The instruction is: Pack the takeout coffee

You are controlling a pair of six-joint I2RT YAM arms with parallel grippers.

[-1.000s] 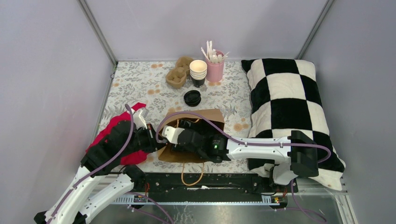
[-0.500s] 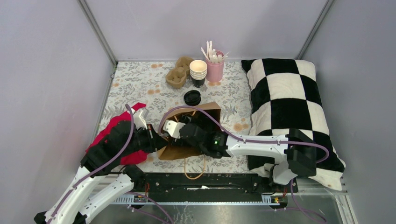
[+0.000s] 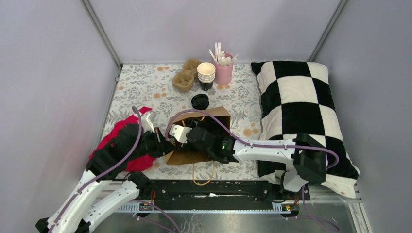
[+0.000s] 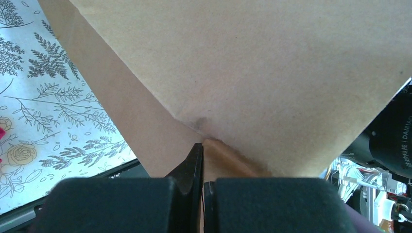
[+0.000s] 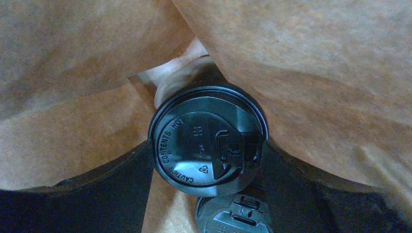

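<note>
In the bag: the coffee (image 5: pixel 209 138) sits between the fingers of the right tool (image 5: pixel 208 160), with the creased walls of the bag (image 5: pixel 316 73) all round it.
Right tool: spread wide, its black fingers (image 5: pixel 121 179) pressed to the lid's rim on either side, gripping the coffee.
Left tool (image 4: pixel 201 165): closed flat on a folded edge of the bag, the paper pinched between its tips.
Coffee, make: a round black plastic lid, glossy, with raised lettering, a recycling mark and a tab at the sip hole. The cup under it hardly shows.
Coffee, axis: the lid faces the right wrist camera, so the long axis runs from the tool away into the bag. How far it tilts against the bench cannot be told.
Bag, make: matte brown kraft paper in soft folds and sharp creases, standing on the bench.
Second lid (image 5: pixel 233 216): a duller, greyer disc just below the coffee, cut by the frame's edge.
Bench (image 3: pixel 145 82): covered by a pale cloth printed with leaves and orange roses.
Beside: a red cloth (image 3: pixel 138 164) under the left arm, and a plump black-and-white checked pillow (image 3: pixel 301 102) at the right.
</note>
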